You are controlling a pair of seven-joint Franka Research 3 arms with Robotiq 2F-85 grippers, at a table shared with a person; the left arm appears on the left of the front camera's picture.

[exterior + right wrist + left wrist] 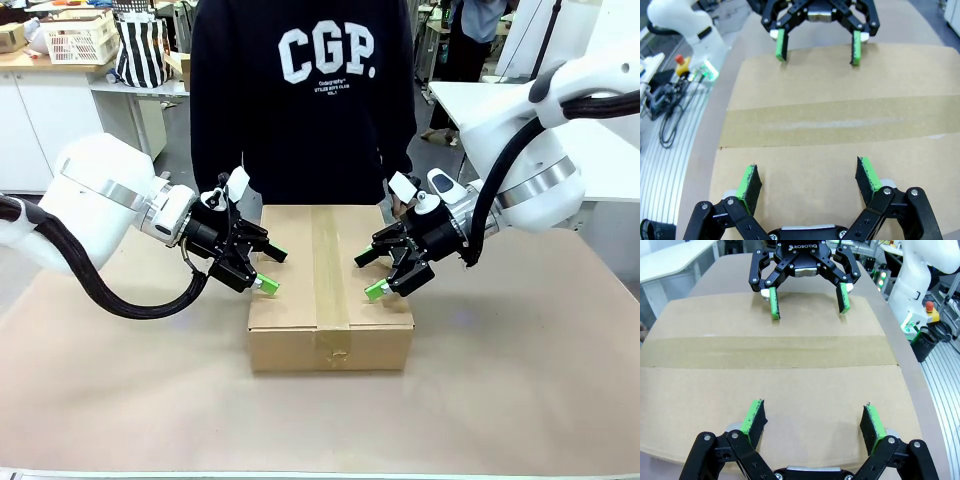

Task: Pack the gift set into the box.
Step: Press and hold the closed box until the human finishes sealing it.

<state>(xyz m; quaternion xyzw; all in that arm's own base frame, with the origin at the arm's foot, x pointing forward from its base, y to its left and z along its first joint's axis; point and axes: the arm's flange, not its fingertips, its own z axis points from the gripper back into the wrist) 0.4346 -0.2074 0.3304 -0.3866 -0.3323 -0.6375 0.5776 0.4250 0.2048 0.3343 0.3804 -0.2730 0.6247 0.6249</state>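
Observation:
The box (pixel 330 300) is a wide, shallow brown carton in the middle of the table, its top flaps shut and a strip of brown tape (pixel 328 262) running along the seam. My left gripper (pixel 271 271) hovers open over the box's left edge, its green pads apart. My right gripper (pixel 368 276) hovers open over the right edge, facing it. In the left wrist view my left gripper (pixel 812 412) spreads above the box top (pixel 790 385), with the right gripper (pixel 807 302) opposite. The right wrist view mirrors this: right gripper (pixel 807 172), left gripper (pixel 817 50), box top (pixel 840 85). The gift set is hidden.
A person in a dark sweatshirt (pixel 300 100) stands right behind the box. The brown-covered table (pixel 520 370) lies bare around the carton. A robot base (pixel 920 285) with an emergency stop button (pixel 931 310), and cables (pixel 670 115), lie beside the table.

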